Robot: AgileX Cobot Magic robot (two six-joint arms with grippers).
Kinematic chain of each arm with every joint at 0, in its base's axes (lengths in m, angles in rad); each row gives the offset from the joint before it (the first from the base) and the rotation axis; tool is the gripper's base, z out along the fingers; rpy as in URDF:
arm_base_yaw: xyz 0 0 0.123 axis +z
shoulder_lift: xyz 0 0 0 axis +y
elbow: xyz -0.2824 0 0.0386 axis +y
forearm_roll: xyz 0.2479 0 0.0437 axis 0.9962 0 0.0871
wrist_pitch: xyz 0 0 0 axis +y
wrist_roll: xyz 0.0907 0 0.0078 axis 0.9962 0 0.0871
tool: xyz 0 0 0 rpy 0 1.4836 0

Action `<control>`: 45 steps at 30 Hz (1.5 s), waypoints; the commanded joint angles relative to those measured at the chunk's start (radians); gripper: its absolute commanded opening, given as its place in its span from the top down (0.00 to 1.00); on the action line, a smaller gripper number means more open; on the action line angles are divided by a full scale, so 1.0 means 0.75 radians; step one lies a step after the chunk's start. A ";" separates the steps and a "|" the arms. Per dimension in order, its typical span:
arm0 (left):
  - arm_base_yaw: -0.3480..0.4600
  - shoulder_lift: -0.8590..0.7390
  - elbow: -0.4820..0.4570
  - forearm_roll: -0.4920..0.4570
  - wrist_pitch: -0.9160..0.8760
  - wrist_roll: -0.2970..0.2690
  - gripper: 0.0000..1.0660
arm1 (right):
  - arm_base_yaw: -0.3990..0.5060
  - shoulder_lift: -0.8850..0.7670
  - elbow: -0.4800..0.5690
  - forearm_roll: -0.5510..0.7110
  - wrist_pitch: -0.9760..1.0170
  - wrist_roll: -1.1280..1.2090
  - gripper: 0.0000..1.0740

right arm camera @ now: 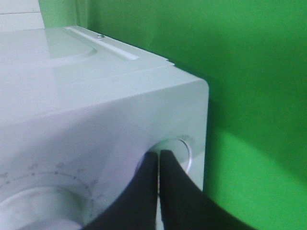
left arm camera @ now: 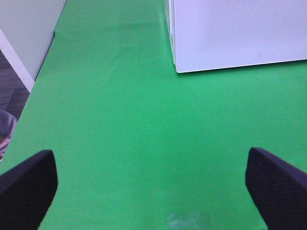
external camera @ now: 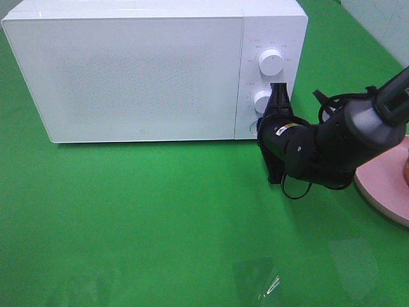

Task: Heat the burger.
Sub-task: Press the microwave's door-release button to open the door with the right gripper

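Green cloth-covered tabletop (external camera: 128, 217) fills the foreground, bare except for a faint glossy patch too indistinct to identify. Left gripper (left arm camera: 153, 191): fingers spread wide, holding nothing, low over the cloth and well apart from the oven. Right gripper (right arm camera: 159, 155): fingers pinched together on nothing, tips touching the round release button (right arm camera: 184, 146) at the lower corner of the control panel. Risk 1: the closed tips make a narrow point, so an off-centre push could skid off the button rim onto the panel and leave the door shut. Risk 2: a hard push may shove the whole oven back on the cloth. Risk 3: the right arm's elbow sits just beside the round pink plate (external camera: 383, 182), and a careless pull-back could knock it. Burger (external camera: 406, 167): only a brownish sliver at the frame edge, on that plate, probably the bun; not in the oven. White box-shaped microwave oven (external camera: 128, 70): door shut, white round dials (external camera: 271, 62) above the button. Judgement: a released door would sweep over the open cloth in front and might clip the gripper beside its edge. Room: broad green expanse in front. The left wrist view shows a table edge with floor beyond.
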 commanded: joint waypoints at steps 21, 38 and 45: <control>0.000 -0.032 0.004 -0.001 -0.016 -0.003 0.06 | -0.004 0.067 -0.089 -0.013 -0.469 0.039 1.00; 0.000 -0.032 0.004 -0.001 -0.016 -0.003 0.06 | -0.113 0.093 -0.217 -0.127 -0.687 0.025 1.00; 0.000 -0.032 0.004 -0.001 -0.016 -0.003 0.06 | -0.113 0.093 -0.217 -0.127 -0.687 0.028 1.00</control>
